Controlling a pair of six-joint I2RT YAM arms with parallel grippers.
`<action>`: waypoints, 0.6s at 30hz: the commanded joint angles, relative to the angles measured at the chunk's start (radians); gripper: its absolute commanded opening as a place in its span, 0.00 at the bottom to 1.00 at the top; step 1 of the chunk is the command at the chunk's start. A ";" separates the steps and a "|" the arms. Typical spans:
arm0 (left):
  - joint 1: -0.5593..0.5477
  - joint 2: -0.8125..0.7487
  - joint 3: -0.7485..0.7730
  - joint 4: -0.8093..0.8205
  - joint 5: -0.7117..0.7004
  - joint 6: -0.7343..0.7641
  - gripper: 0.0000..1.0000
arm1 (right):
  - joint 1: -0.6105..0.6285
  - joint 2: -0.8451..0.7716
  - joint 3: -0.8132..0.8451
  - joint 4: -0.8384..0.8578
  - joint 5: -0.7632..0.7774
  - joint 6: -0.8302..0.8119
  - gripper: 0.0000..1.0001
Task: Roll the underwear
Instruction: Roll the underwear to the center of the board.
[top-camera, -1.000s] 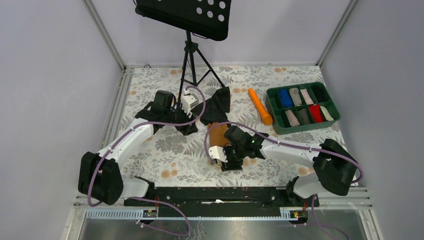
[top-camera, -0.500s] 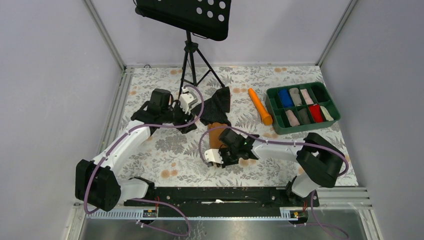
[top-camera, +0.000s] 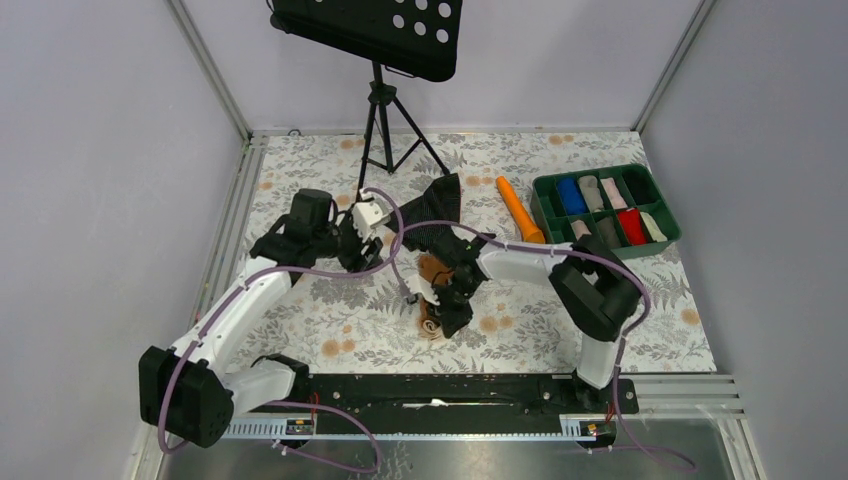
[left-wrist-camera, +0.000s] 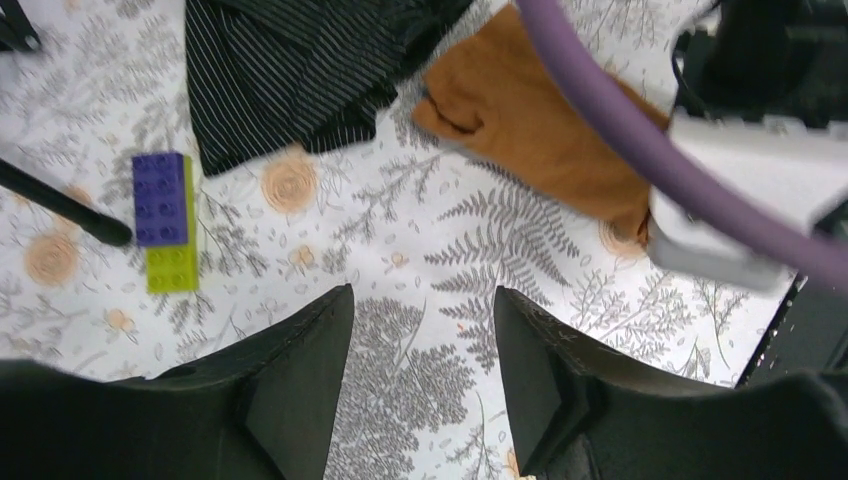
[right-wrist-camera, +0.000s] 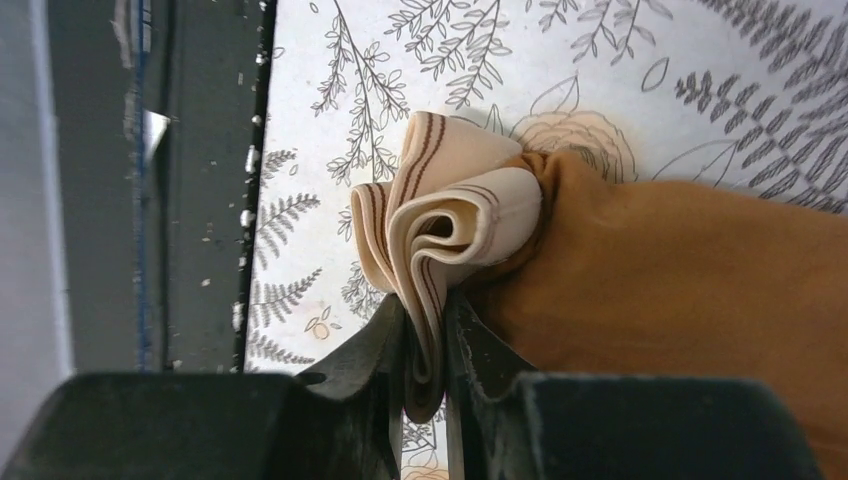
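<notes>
The caramel-brown underwear (top-camera: 433, 268) lies mid-table, its pale beige waistband (right-wrist-camera: 450, 210) bunched into a loose curl at the near end. My right gripper (top-camera: 438, 312) is shut on that curled waistband, and in the right wrist view both fingers (right-wrist-camera: 425, 330) pinch the folded strip with brown cloth (right-wrist-camera: 680, 290) trailing to the right. My left gripper (top-camera: 360, 255) hovers just left of the garment, open and empty. In the left wrist view its fingers (left-wrist-camera: 423, 300) frame bare floral cloth, with the underwear (left-wrist-camera: 530, 130) beyond them.
A black striped garment (top-camera: 432, 208) lies behind the underwear. An orange cylinder (top-camera: 520, 212) and a green tray (top-camera: 610, 256) of rolled garments sit at the right. A music stand's tripod (top-camera: 378, 130) stands at the back. Purple and lime bricks (left-wrist-camera: 160, 198) lie near the left gripper.
The right gripper has shut on the waistband and its arm has swung left and away from the near edge, curling the band. The left arm has drifted slightly left.
</notes>
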 joint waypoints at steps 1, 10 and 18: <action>0.029 -0.062 -0.051 0.014 -0.007 0.033 0.60 | -0.084 0.105 0.086 -0.251 -0.213 0.008 0.06; -0.006 -0.008 -0.070 -0.128 0.396 0.292 0.63 | -0.186 0.341 0.311 -0.471 -0.391 -0.043 0.04; -0.304 0.211 -0.008 0.053 0.267 0.204 0.62 | -0.202 0.401 0.343 -0.461 -0.411 -0.012 0.04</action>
